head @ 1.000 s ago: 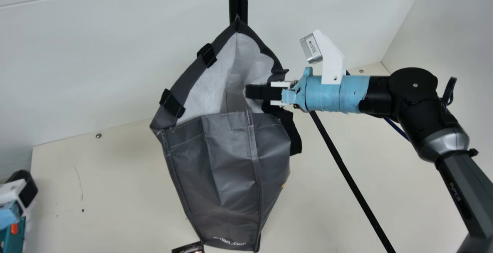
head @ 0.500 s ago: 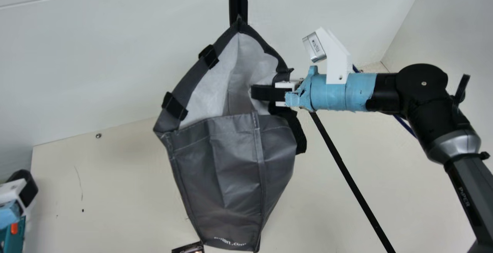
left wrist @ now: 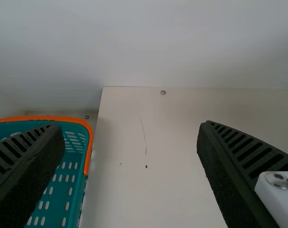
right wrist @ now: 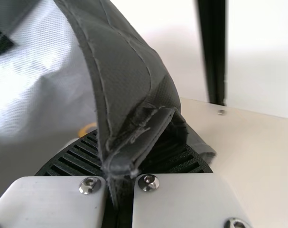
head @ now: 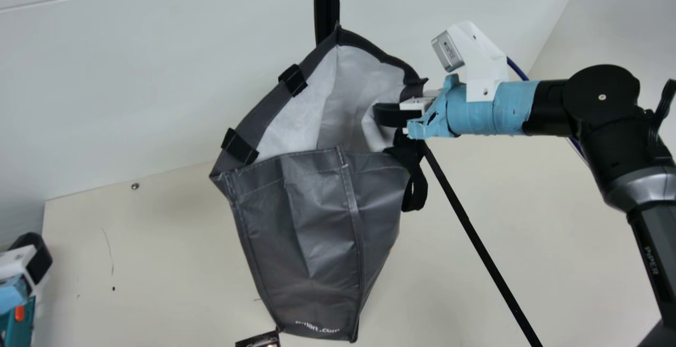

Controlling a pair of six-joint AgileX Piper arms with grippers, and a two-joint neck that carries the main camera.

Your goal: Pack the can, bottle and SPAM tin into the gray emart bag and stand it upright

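Creased gray emart bag (head: pixel 317 241), seams stitched, lining pale, over the cream table (head: pixel 158 257); the right gripper (head: pixel 390 115) pinches its rim. Left gripper (head: pixel 40 253) spread wide. Since the earlier frame, the pinched rim has shifted rightward, widening the mouth.

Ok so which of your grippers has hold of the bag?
The right gripper, shut on the rim of the gray bag; the left gripper stands open with nothing between its fingers.
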